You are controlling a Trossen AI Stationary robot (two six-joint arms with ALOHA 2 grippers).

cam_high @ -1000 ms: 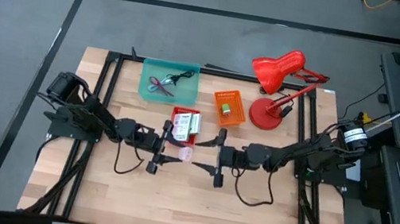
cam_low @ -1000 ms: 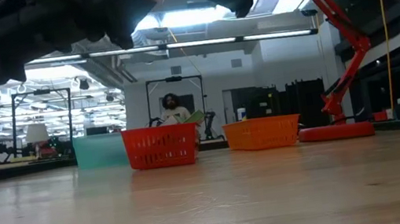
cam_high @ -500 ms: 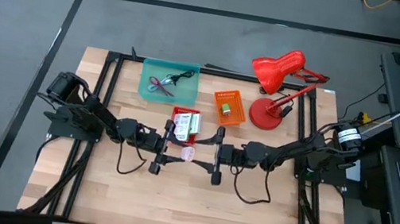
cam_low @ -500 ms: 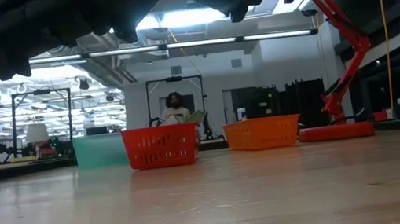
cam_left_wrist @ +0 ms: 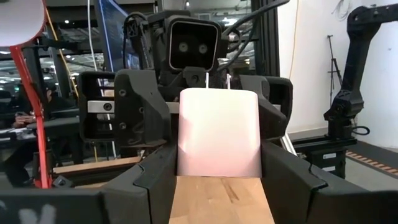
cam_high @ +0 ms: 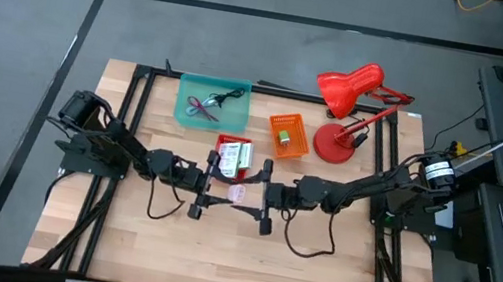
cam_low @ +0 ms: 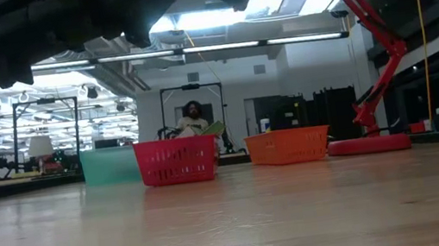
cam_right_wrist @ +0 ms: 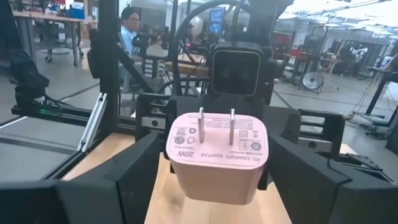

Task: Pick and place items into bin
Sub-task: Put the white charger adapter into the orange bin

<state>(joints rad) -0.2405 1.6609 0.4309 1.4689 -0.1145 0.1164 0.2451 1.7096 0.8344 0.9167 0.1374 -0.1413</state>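
"20W" and "PD CHARGER ADAPTER" printed on pink cube (cam_right_wrist: 217,157), pronged face

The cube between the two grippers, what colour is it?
The cube is pale pink, with two metal prongs on one face; the right wrist view shows it best.

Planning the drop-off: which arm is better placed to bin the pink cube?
Left. The left gripper is shut on the pink cube, with the red bin just beside it. The right gripper only faces it, open.

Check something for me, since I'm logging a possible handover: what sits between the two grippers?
A pink cube, a plug adapter with two prongs, held in the left gripper. The right gripper faces it, open. The high view and both wrist views show it.
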